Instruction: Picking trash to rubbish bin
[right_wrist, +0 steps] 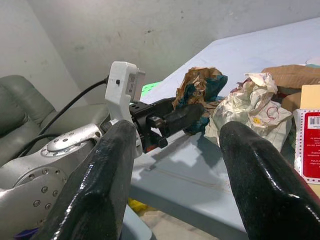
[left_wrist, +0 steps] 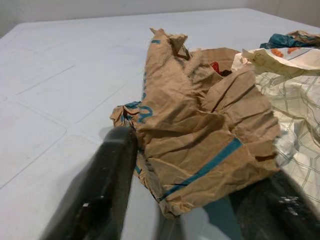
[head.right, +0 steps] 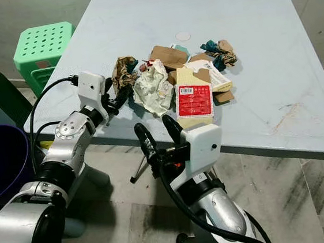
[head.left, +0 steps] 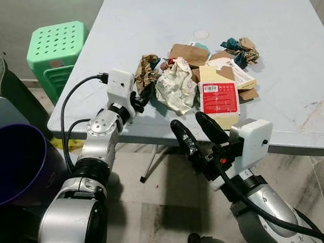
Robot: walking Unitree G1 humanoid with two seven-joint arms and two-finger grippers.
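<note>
Left gripper (head.left: 142,98) has its fingers spread either side of the crumpled brown paper bag (left_wrist: 200,135), not clamped yet, so this looks like the grab step; right gripper (head.left: 198,130) hangs open just off the table (head.left: 293,44) edge, below the red card (head.left: 218,98); the bag sits at the pile's left end, beside the white wrapper (head.left: 176,88); purple bin (head.left: 16,166) waits left of the table; next up, probably pinch, lift, swing over to it.
</note>
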